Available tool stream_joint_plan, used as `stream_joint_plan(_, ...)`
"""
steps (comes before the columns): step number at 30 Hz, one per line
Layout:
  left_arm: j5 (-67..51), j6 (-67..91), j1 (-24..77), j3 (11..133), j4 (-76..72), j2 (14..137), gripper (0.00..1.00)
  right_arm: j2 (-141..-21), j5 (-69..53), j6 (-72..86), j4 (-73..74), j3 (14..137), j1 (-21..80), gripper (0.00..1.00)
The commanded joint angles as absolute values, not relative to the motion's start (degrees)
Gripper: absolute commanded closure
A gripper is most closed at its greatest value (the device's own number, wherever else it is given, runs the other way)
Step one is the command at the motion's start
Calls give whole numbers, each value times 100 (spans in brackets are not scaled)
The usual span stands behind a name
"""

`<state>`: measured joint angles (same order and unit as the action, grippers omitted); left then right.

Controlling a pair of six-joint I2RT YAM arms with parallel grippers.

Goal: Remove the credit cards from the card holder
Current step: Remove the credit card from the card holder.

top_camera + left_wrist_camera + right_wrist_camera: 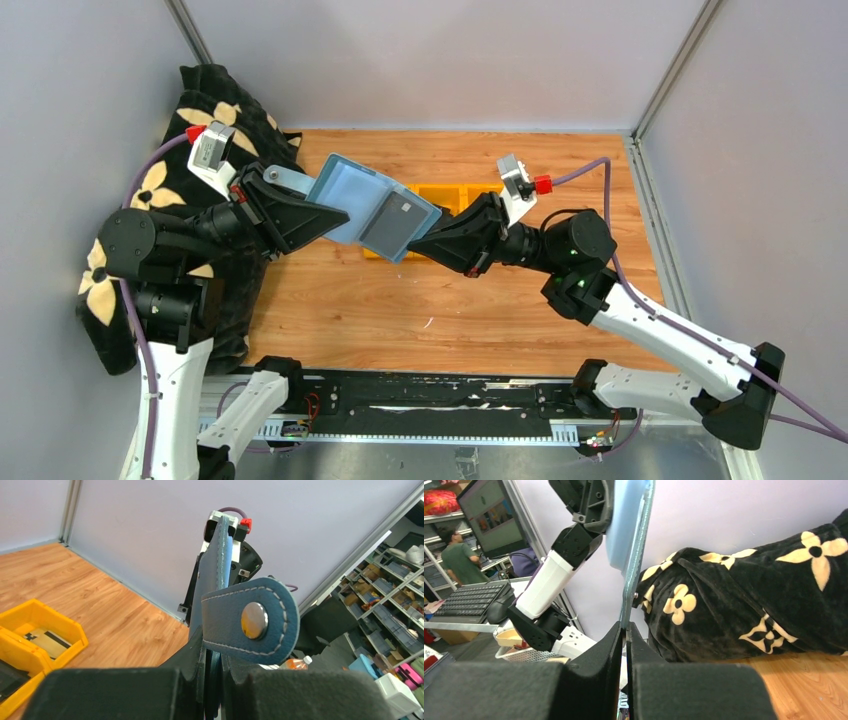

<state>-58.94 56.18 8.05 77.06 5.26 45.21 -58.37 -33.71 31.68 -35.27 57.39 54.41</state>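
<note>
The card holder (350,190) is open, teal-blue with a paler inside, and held in the air between both grippers. A dark grey credit card (392,222) lies in its right half. My left gripper (325,215) is shut on the holder's left edge; in the left wrist view (216,645) the holder (210,585) stands edge-on, with the strap tab (250,620) and its round snap folded over. My right gripper (422,238) is shut on the holder's right edge. Other cards are hidden.
Yellow plastic bins (440,195) sit on the wooden table behind the holder; in the left wrist view one bin (40,625) holds a flat card-like piece. A black blanket with cream flowers (200,120) is heaped at the left wall. Grey walls close in the table.
</note>
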Motion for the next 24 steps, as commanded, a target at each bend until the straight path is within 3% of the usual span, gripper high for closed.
stream_joint_plan(1,-5985,5711,800,7878,441,4528,100,-5933,-2979,3034,-3636,5913,5524,91)
stream_joint_plan(10,-6037,5800,800,7905,378,4519,100,-6152,-2794,3206,-4003,5959,5520,90)
stream_joint_plan(21,-6065,5732,800,7765,333,4500,100,-6412,-3015,4073,-5466,5818,5520,60)
stream_joint_plan(24,-6000,5640,800,7696,363,4486,100,-6536,-3280,4336,-5642,5924,5520,57)
